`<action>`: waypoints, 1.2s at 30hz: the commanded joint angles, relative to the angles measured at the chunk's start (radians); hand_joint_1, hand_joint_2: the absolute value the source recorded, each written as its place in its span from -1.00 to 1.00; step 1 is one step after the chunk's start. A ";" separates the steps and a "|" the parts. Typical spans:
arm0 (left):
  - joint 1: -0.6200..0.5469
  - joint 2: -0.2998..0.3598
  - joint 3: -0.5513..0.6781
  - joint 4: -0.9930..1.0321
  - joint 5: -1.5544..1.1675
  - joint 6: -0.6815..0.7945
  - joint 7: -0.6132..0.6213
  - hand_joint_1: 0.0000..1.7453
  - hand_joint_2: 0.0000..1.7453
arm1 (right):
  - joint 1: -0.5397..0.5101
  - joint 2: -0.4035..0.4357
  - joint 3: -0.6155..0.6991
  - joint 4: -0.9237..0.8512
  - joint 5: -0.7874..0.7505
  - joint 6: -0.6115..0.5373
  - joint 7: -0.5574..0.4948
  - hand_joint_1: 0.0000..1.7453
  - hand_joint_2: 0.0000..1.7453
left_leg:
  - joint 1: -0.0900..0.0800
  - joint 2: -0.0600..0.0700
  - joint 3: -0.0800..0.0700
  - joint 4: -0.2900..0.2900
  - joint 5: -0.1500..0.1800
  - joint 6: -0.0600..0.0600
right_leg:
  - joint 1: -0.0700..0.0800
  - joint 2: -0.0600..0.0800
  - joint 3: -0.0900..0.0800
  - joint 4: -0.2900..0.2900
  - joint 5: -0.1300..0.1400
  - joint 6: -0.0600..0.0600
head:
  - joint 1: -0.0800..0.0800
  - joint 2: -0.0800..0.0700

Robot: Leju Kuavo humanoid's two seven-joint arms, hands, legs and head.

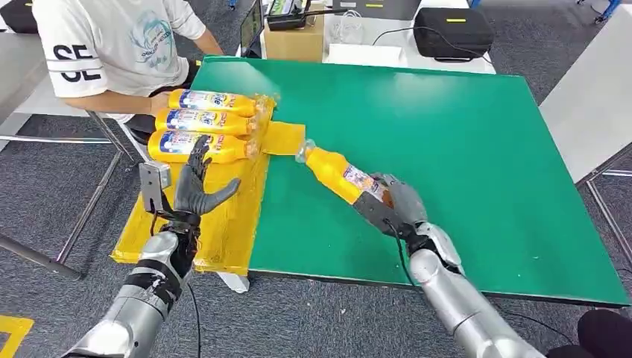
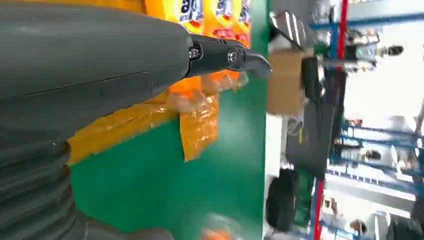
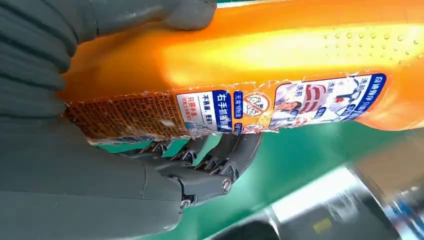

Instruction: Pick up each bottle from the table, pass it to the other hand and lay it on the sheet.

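Observation:
My right hand (image 1: 393,205) grips an orange bottle (image 1: 339,174) by its base and holds it tilted above the green table (image 1: 462,149), its clear cap pointing toward the yellow sheet (image 1: 223,224). In the right wrist view the bottle (image 3: 280,65) lies across the palm with the fingers (image 3: 210,170) wrapped beneath its label. My left hand (image 1: 195,186) is raised over the sheet, open, fingers spread and holding nothing; its thumb (image 2: 225,56) shows in the left wrist view. Three orange bottles (image 1: 201,123) lie side by side on the far end of the sheet.
A person in a white shirt (image 1: 112,45) sits at the table's far left corner, one forearm resting near the laid bottles. A cardboard box (image 1: 294,37) and a black bag (image 1: 453,31) stand on the white table beyond. The sheet hangs over the table's left edge.

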 commanded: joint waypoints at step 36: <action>-0.128 -0.060 -0.307 -0.054 0.238 -0.103 0.158 -1.00 1.00 | -0.120 0.197 0.054 0.129 0.020 -0.150 -0.275 1.00 1.00 | 0.001 0.001 0.004 0.001 -0.002 -0.001 | 0.001 0.000 0.005 0.000 -0.002 -0.002 | 0.000 0.000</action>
